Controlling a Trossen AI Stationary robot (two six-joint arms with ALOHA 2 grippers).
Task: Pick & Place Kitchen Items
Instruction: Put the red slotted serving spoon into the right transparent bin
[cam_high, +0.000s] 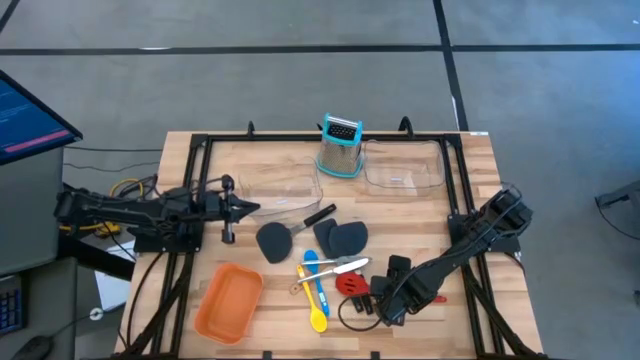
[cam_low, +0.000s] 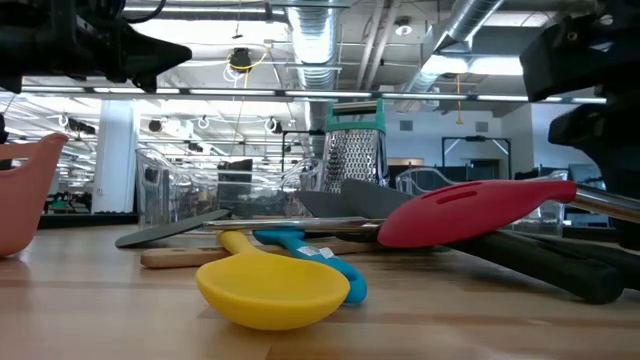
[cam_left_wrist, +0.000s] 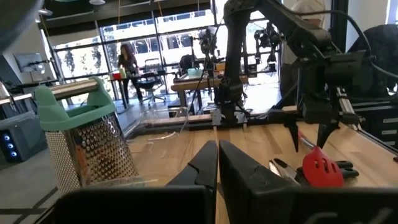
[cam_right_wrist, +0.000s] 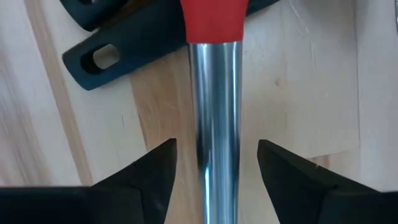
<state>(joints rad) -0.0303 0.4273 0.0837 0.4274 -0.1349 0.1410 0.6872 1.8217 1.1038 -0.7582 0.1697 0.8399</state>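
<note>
The kitchen items lie in a heap at the table's near middle. They include a red slotted spoon (cam_high: 350, 284) with a steel handle (cam_right_wrist: 214, 124), a yellow spoon (cam_low: 270, 285), a blue spoon (cam_low: 300, 245), steel tongs (cam_high: 335, 265) and black spatulas (cam_high: 340, 236). My right gripper (cam_right_wrist: 216, 149) points down over the red spoon's steel handle. It is open, with one finger on either side of the handle and a gap to each. My left gripper (cam_left_wrist: 217, 155) is shut and level above the table's left side (cam_high: 245, 208), holding nothing.
An orange tray (cam_high: 228, 302) sits at the near left. Two clear bins (cam_high: 402, 165) (cam_high: 280, 185) and a steel grater (cam_high: 340, 147) with a teal handle stand at the far side. Black handles (cam_right_wrist: 124, 46) lie just beside the red spoon's handle.
</note>
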